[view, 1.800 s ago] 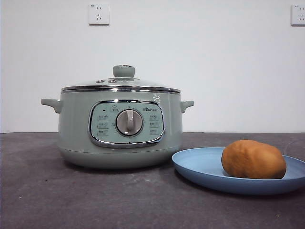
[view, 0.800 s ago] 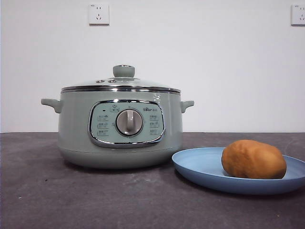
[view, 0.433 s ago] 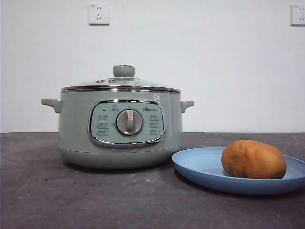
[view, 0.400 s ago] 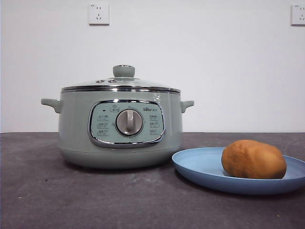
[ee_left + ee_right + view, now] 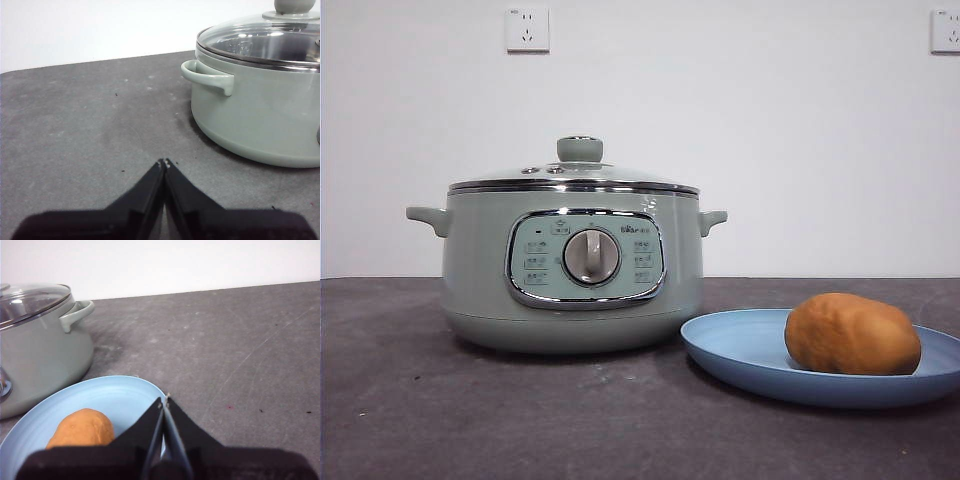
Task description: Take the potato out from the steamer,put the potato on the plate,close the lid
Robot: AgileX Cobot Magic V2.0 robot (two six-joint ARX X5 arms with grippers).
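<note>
The sage-green steamer (image 5: pixel 570 265) stands on the dark table with its glass lid (image 5: pixel 575 175) shut on it. It also shows in the left wrist view (image 5: pixel 260 105) and the right wrist view (image 5: pixel 40 350). The orange-brown potato (image 5: pixel 852 335) lies on the blue plate (image 5: pixel 740 350) to the right of the steamer; the right wrist view shows both, potato (image 5: pixel 82 430) on plate (image 5: pixel 115 395). My left gripper (image 5: pixel 163 162) is shut and empty, off to the steamer's left. My right gripper (image 5: pixel 164 400) is shut and empty, close by the plate's rim.
The dark grey tabletop (image 5: pixel 520 420) stretches in front of the steamer. A white wall with two sockets (image 5: pixel 527 30) stands behind. Neither arm shows in the front view.
</note>
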